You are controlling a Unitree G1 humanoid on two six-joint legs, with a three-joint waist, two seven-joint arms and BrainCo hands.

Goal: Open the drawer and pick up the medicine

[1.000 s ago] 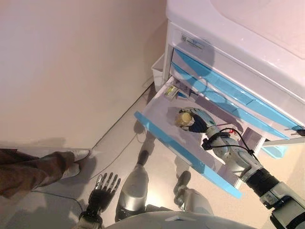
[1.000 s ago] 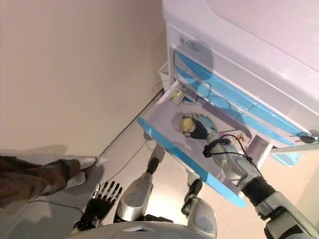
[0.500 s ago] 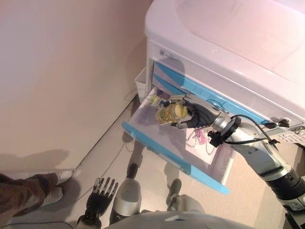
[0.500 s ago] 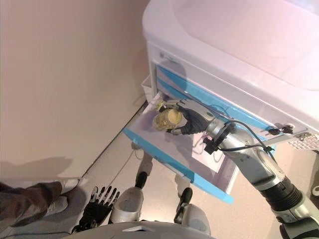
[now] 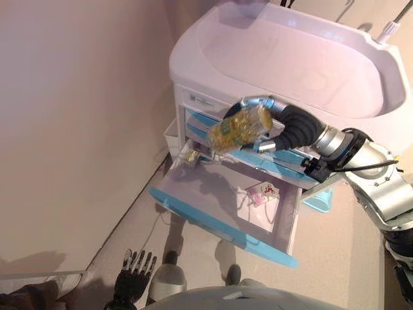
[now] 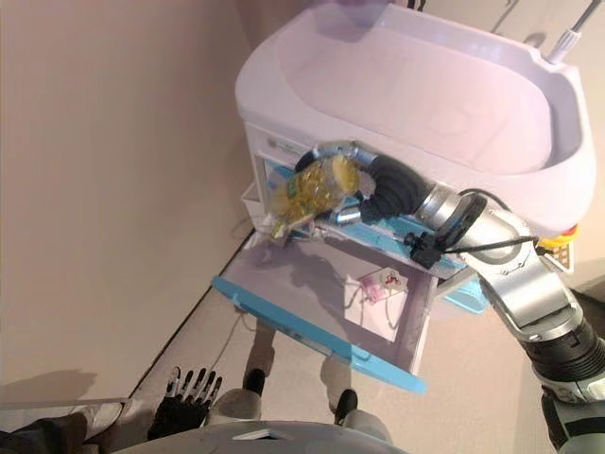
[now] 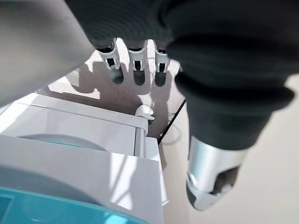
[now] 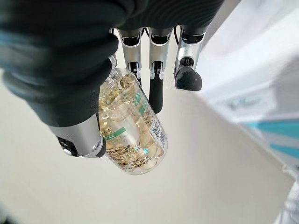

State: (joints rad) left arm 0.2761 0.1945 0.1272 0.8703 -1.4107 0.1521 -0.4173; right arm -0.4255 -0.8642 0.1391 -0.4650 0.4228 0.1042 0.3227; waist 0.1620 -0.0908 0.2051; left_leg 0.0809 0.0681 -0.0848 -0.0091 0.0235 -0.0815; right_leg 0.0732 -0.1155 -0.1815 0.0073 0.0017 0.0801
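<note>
My right hand (image 5: 281,129) is shut on a clear medicine bottle (image 5: 240,128) full of yellow capsules and holds it in the air in front of the cabinet's drawer fronts, above the open drawer (image 5: 222,223). The right wrist view shows my fingers and thumb curled round the bottle (image 8: 131,128). The blue-fronted drawer is pulled out from the white cabinet (image 5: 284,58); a small pink and white packet (image 5: 261,192) and a small box (image 5: 191,155) at its back corner lie inside. My left hand (image 5: 133,274) hangs low by my side, fingers straight.
The cabinet top is a wide white tray-like basin (image 6: 425,85). A beige wall (image 5: 77,116) stands close on the left. A person's shoe and trouser leg (image 5: 39,290) show at the lower left on the floor.
My right hand has lifted the bottle out of the drawer and up in front of the upper drawer fronts. The camera has moved, showing more of the cabinet top.
</note>
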